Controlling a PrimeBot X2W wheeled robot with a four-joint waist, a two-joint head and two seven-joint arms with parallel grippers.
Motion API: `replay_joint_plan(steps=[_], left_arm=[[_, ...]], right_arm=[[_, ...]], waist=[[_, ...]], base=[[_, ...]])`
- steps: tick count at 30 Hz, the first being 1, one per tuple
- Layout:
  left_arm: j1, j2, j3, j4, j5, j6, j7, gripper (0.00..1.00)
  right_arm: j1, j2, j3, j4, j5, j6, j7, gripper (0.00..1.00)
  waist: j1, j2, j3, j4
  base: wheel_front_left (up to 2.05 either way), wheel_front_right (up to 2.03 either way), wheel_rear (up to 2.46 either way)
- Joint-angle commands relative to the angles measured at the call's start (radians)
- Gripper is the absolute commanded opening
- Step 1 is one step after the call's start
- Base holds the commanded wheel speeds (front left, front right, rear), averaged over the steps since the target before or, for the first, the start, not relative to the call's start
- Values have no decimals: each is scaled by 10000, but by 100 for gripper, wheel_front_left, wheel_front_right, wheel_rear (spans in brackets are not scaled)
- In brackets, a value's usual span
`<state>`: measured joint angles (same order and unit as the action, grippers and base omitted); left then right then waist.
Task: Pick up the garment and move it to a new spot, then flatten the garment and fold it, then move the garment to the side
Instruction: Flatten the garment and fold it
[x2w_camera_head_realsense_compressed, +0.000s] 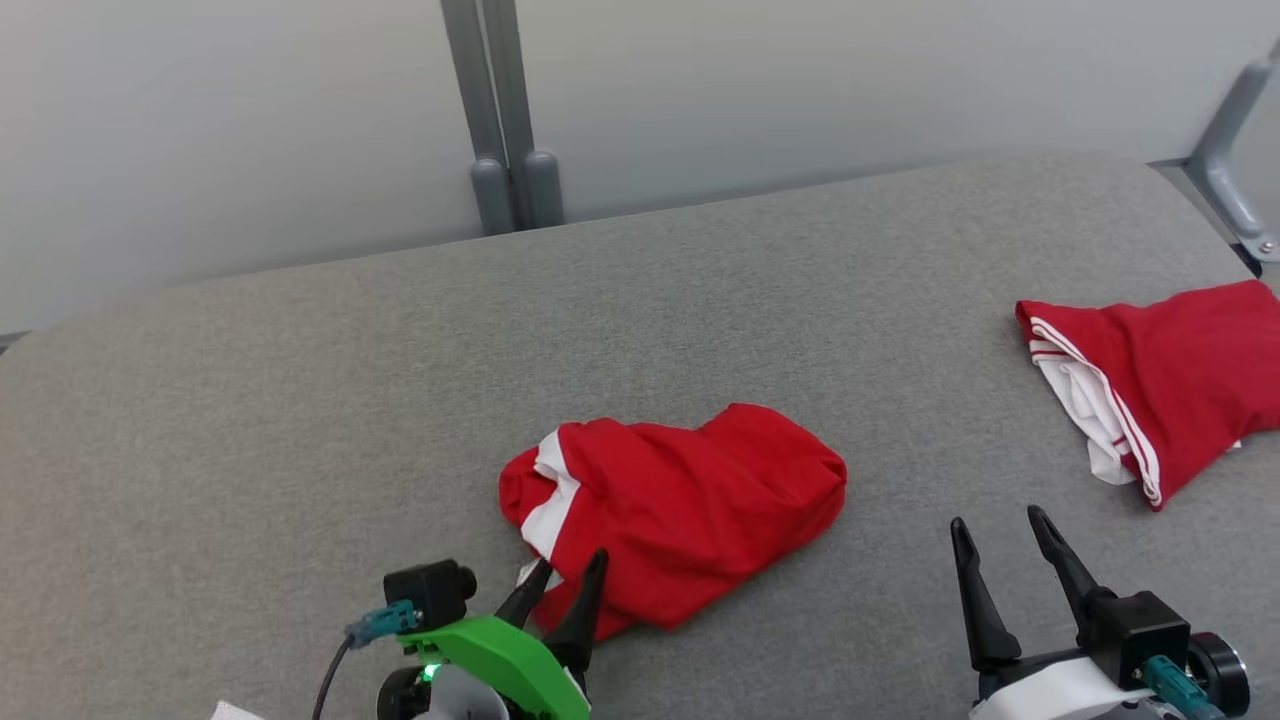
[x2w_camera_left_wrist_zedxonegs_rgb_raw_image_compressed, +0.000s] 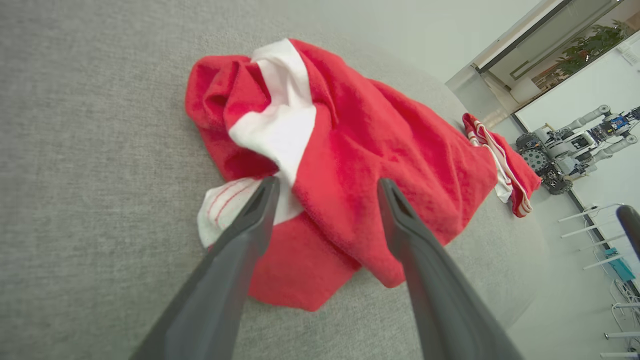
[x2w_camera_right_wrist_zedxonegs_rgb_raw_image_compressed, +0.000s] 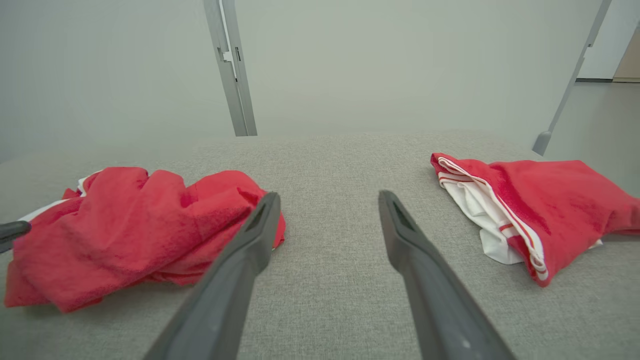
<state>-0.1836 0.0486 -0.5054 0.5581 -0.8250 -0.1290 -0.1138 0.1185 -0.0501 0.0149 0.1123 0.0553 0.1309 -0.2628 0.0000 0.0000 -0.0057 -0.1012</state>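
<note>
on the grey table (x2w_camera_head_realsense_compressed: 300, 400), close in front of the robot and about midway across, lies the garment (x2w_camera_head_realsense_compressed: 690, 510), a crumpled red heap with a white band (x2w_camera_head_realsense_compressed: 555, 490) showing at its left end. the left hand (x2w_camera_head_realsense_compressed: 572, 562) sits at the heap's near left corner with its two dark fingers spread wide and nothing gripped between them. from the head view the tips overlap the cloth's lower left edge. from the left wrist view the fingers straddle the folds there, one tip over a white patch with thin red stripes, the other over plain red. whether the tips actually touch the cloth i cannot tell.

the right hand (x2w_camera_head_realsense_compressed: 997, 520) is off to the garment's right, apart from it, above bare table. it too is wide open and empty, fingers pointing away from the robot. from the right wrist view the heap lies just left of that hand's left finger.

farther right, at the table's right end, a second garment (x2w_camera_head_realsense_compressed: 1160, 380) lies well apart from the first. it is red as well, with white cloth and red-and-white striped trim showing at its near left edge. the right hand is between the two garments.

behind the table stand a pale wall (x2w_camera_head_realsense_compressed: 250, 130) and a pair of grey posts (x2w_camera_head_realsense_compressed: 505, 120).
</note>
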Motion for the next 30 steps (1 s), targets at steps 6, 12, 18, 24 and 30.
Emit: replay_joint_plan(steps=[6, 12, 18, 24, 30], left_arm=[[-1124, 40, -347, 1250, -996, -25, -60, 0], [-2137, 487, -98, 1019, -1263, -26, -937, 0], [-3692, 1225, -320, -398, -882, -27, -1214, 0], [-5696, 1667, -964, -1325, -956, -27, -733, 0], [-7007, 1989, -2363, -1383, -785, -27, -354, 0]], right_arm=[[-146, -13, -61, 29, -36, -2, -26, 100], [-100, -13, -149, 28, 39, -2, -28, 100], [-121, -14, -109, 36, 58, -4, -26, 100], [-209, -14, 53, 93, 63, -2, -28, 100], [-454, -14, 215, 173, -28, -2, -26, 100]], waist=[[0, 0, 350, -986], [0, 0, 285, -1081], [0, 0, 201, -1023], [0, 0, 223, -953], [0, 0, 230, -1224]], base=[[0, 0, 0], [0, 0, 0], [0, 0, 0], [0, 0, 0], [0, 0, 0]])
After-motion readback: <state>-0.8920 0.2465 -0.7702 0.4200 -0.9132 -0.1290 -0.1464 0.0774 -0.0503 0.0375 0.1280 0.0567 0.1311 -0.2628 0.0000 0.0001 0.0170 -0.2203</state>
